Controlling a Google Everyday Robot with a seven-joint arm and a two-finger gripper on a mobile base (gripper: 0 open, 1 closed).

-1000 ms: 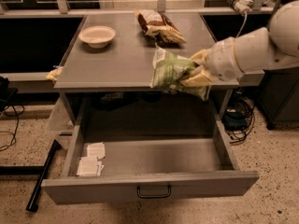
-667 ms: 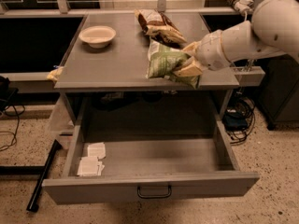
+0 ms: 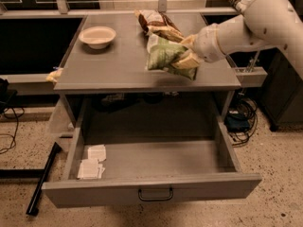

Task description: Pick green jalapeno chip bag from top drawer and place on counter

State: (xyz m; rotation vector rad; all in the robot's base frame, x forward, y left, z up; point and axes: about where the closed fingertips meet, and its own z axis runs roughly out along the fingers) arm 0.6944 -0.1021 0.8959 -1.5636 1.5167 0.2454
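My gripper point(image 3: 185, 60) is opening to release the green jalapeno chip bag point(image 3: 162, 56), a crinkled light-green and white bag. The bag is just above the right half of the grey counter point(image 3: 113, 67), in front of the brown-and-cream chip bag point(image 3: 156, 22). My white arm reaches in from the upper right. The top drawer point(image 3: 151, 167) stands pulled out below the counter, with a dark loop handle point(image 3: 155, 194) at its front centre.
A cream bowl point(image 3: 97, 36) sits at the counter's back left. White paper packets point(image 3: 92, 162) lie in the drawer's left front corner. A black bar point(image 3: 42, 178) leans on the floor at left. Cables point(image 3: 241, 122) lie on the floor at right.
My gripper has carried the green bag back, from over the counter's front edge to above its right half, nearer the brown bag.
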